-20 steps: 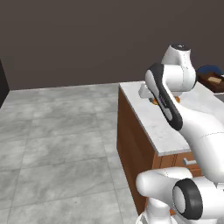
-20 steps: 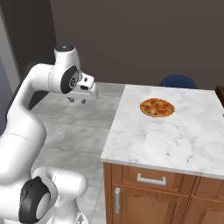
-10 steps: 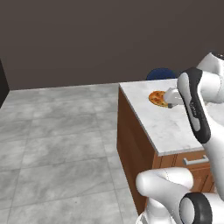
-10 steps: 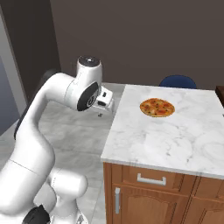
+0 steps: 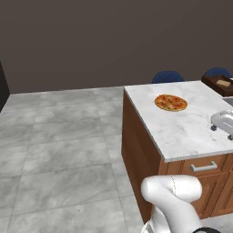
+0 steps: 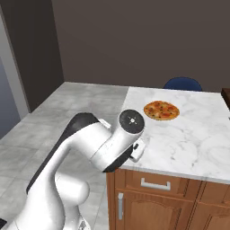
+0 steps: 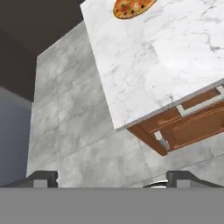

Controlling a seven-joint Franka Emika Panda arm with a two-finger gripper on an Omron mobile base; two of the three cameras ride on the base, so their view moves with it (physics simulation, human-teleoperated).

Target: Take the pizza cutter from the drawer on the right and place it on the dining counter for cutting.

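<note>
arm: bent low beside the dining counter, elbow at its near corner
gripper: jaws spread wide, empty, pointing down past the counter's edge

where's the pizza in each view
Left base view: the pizza lies right of centre, at the far part of the dining counter.
Right base view: the pizza is right of centre, near the counter's far left corner.
Hand view: the pizza sits at the top edge, partly cut off.
Shared landmark: the counter's silver drawer handle.
</note>
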